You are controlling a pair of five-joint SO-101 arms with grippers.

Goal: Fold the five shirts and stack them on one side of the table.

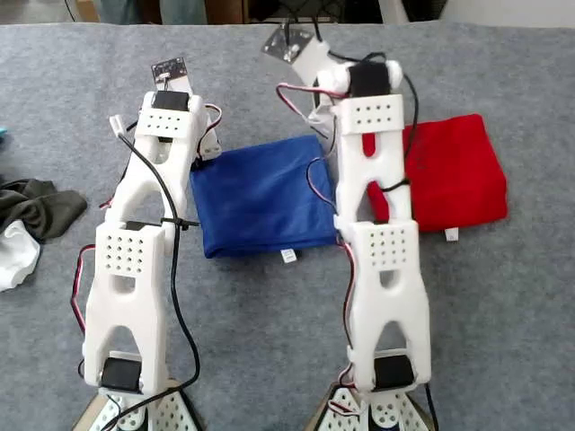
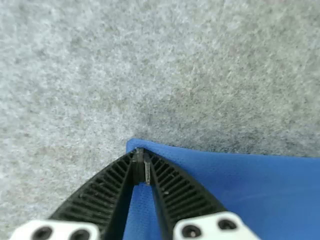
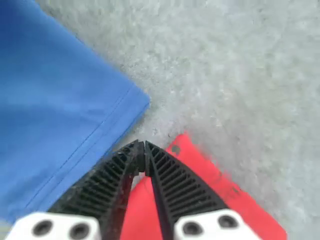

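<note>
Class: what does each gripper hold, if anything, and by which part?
The left gripper is shut at a corner of the blue shirt, the right gripper shut over a corner of the red shirt; the right holds nothing, and whether the left pinches cloth cannot be told.

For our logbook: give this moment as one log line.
left gripper: shut, at corner of folded blue cloth shirt | right gripper: shut, over corner of folded red cloth shirt

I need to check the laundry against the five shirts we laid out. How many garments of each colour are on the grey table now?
blue folded fabric shirt: 1
red folded fabric shirt: 1
dark olive crumpled fabric garment: 1
white crumpled fabric garment: 1
Total: 4 clearly in view
</note>
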